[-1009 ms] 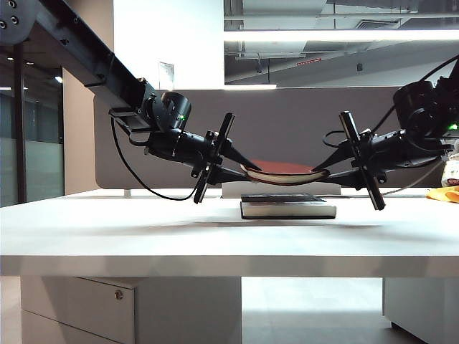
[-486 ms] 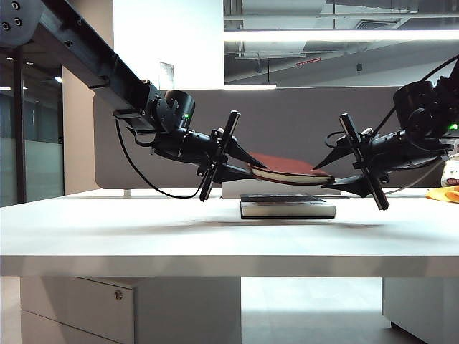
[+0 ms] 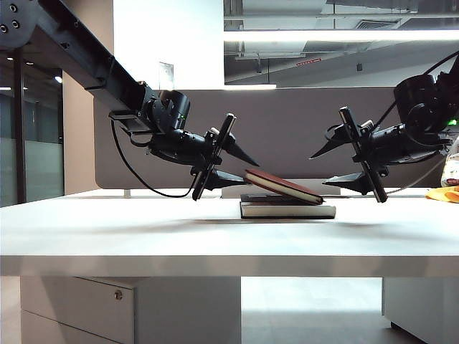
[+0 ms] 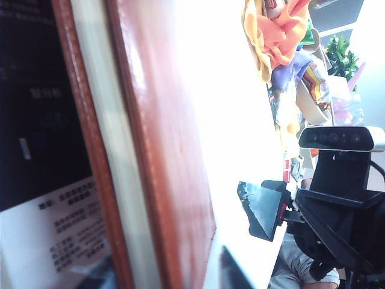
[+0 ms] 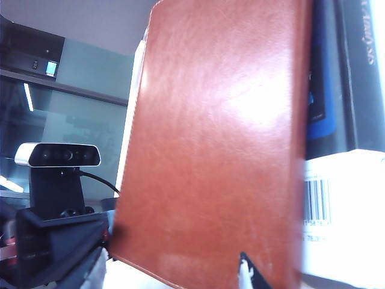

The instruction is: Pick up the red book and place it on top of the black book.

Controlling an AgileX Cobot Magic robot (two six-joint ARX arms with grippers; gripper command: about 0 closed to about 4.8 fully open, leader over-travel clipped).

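The red book (image 3: 282,186) lies tilted on the black book (image 3: 287,208), its left end raised, its right end down. The left gripper (image 3: 240,165) stands with jaws apart, its lower finger propping up the raised end. The right gripper (image 3: 320,169), also spread but empty, hangs near the low end above the table (image 3: 143,229).

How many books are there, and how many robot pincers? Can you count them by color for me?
Red books: 1, the red book, lying tilted on the black one
Black books: 1, the black book, flat on the table
Black pincers: 2, the left pincer and the right pincer, both open, either side of the books
Total: 4
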